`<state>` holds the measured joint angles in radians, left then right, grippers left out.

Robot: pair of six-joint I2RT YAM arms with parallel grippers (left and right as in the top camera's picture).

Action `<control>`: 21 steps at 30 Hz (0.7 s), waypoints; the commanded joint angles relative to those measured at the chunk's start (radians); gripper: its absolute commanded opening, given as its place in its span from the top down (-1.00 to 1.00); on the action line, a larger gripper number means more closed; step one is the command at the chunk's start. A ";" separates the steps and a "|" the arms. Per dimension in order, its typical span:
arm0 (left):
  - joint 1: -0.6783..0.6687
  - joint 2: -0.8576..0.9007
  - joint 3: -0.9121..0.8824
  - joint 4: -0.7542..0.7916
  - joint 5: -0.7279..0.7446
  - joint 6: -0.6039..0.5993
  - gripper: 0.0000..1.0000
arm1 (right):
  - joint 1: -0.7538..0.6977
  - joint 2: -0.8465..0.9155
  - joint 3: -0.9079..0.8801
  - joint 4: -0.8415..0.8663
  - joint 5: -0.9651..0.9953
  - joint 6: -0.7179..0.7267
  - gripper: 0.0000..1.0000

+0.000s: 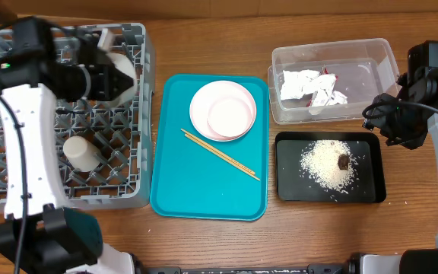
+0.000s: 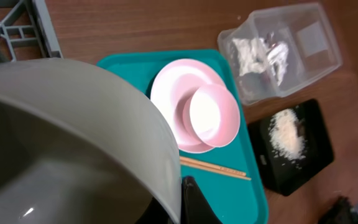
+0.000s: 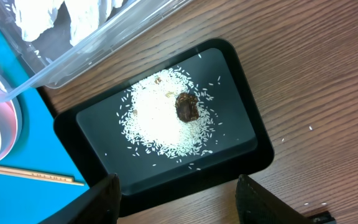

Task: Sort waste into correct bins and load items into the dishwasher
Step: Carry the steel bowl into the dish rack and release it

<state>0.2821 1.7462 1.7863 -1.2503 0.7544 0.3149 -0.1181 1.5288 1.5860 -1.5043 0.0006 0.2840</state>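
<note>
Clock face laid over the overhead view, 12 at the top edge.

Logged large square grey plastic dish rack (image 1: 128,179) with lattice floor and walls at 9 o'clock on the brown wooden table (image 1: 204,46). Found left gripper (image 1: 106,76) above the rack's 1 o'clock corner, clenched on the rim of the white bowl (image 2: 73,137). Saw one dark finger (image 2: 188,198) on each side of that rim in the left wrist view. Noted small white cup (image 1: 80,152) inside the rack near its middle; upright or tipped, cannot tell.

Recorded flat teal rectangular tray (image 1: 173,190) at centre, just beside the rack's 3 o'clock side. Found on it a white round plate (image 1: 198,103) at the tray's 1 o'clock, carrying a pinkish-white bowl (image 1: 231,114) set toward the plate's 4 o'clock rim. Noted two thin wooden chopsticks (image 1: 219,154) lying together just beside the plate at its 6 o'clock, slanting from 10 to 4.

Logged clear plastic rectangular tub (image 1: 371,65) at 2 o'clock, holding crumpled white paper scraps with red bits (image 1: 310,87) in its 9 o'clock half. Logged shallow black rectangular tray (image 1: 291,186) at 4 o'clock, just beside the tub's 6 o'clock wall, holding a pile of loose white rice (image 1: 327,164) with a small dark brown food lump (image 1: 344,160) on the pile's 3 o'clock side.

Found right gripper (image 3: 182,208) released, jaws spread, gripping nothing, hovering by the black tray's 2 o'clock corner.
</note>
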 commanded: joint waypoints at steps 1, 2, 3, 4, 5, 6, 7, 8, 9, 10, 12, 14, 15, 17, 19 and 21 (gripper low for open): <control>0.063 0.056 0.015 0.000 0.177 0.070 0.92 | -0.001 -0.011 0.024 0.002 0.006 -0.004 -0.22; 0.077 0.072 0.015 -0.002 0.197 0.079 0.92 | -0.001 -0.011 0.024 0.002 0.005 -0.004 -0.22; 0.091 0.091 0.015 -0.003 0.219 0.090 0.92 | -0.001 -0.011 0.024 0.002 0.005 -0.003 -0.22; 0.104 0.113 0.015 -0.003 0.247 0.099 0.92 | -0.001 -0.011 0.024 0.003 0.005 -0.002 -0.22; 0.114 0.132 0.015 -0.003 0.271 0.109 0.92 | -0.001 -0.011 0.024 0.003 0.005 0.000 -0.22; 0.122 0.150 0.015 -0.002 0.293 0.121 0.92 | -0.001 -0.011 0.024 0.003 0.005 0.000 -0.22; 0.127 0.168 0.015 -0.002 0.316 0.137 0.91 | -0.001 -0.011 0.024 0.003 0.005 0.000 -0.22; 0.132 0.185 0.015 -0.002 0.338 0.151 0.92 | -0.001 -0.011 0.024 0.003 0.005 0.000 -0.22; 0.136 0.201 0.015 -0.002 0.360 0.163 0.92 | -0.001 -0.011 0.024 0.002 0.005 0.000 -0.22; 0.139 0.219 0.015 -0.002 0.383 0.178 0.91 | -0.001 -0.011 0.024 0.003 0.005 -0.001 -0.22; 0.143 0.248 0.015 -0.002 0.414 0.206 0.92 | -0.001 -0.011 0.024 0.003 0.005 0.000 -0.22; 0.148 0.272 0.015 -0.001 0.418 0.226 0.92 | -0.001 -0.011 0.024 0.002 0.005 0.000 -0.22; 0.150 0.283 0.015 -0.002 0.418 0.234 0.92 | -0.001 -0.011 0.024 0.002 0.005 0.000 -0.22; 0.158 0.305 0.015 0.000 0.418 0.240 0.92 | -0.001 -0.011 0.024 0.002 0.005 0.000 -0.22; 0.171 0.325 0.015 0.008 0.418 0.240 0.92 | -0.001 -0.011 0.024 0.002 0.005 0.000 -0.22; 0.184 0.341 0.015 0.010 0.417 0.241 0.92 | -0.001 -0.011 0.024 0.001 0.005 0.000 -0.22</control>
<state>0.4377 2.0544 1.7863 -1.2427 1.1286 0.5140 -0.1177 1.5288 1.5860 -1.5043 0.0002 0.2840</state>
